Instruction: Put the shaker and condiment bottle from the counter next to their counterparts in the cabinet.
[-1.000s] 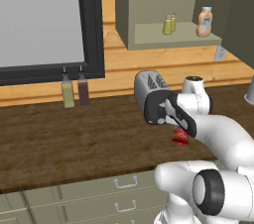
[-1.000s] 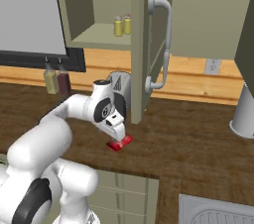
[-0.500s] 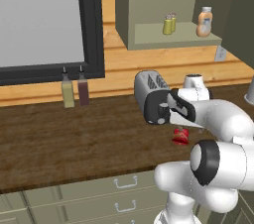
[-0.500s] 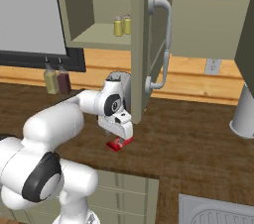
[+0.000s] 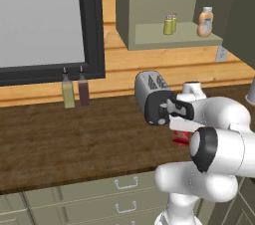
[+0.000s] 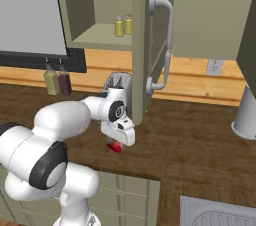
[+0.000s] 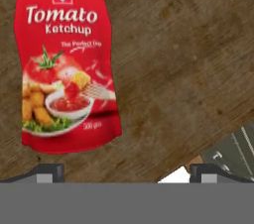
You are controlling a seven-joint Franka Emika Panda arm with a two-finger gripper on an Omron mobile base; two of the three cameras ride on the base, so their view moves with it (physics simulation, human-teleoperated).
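The arm has swung its hand lower over the ketchup pouch (image 7: 67, 64), which lies flat on the counter (image 5: 74, 144) just in front of the toaster (image 5: 152, 94). The gripper (image 7: 126, 171) hovers above it, jaws wide apart, holding nothing.

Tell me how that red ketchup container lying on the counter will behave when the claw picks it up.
The ketchup container lies flat on the counter, so it probably won't roll. Its wavy outline suggests a soft pack, likely to give under the fingertips. Its glossy face may be slippery. The open claw sits off its centre.
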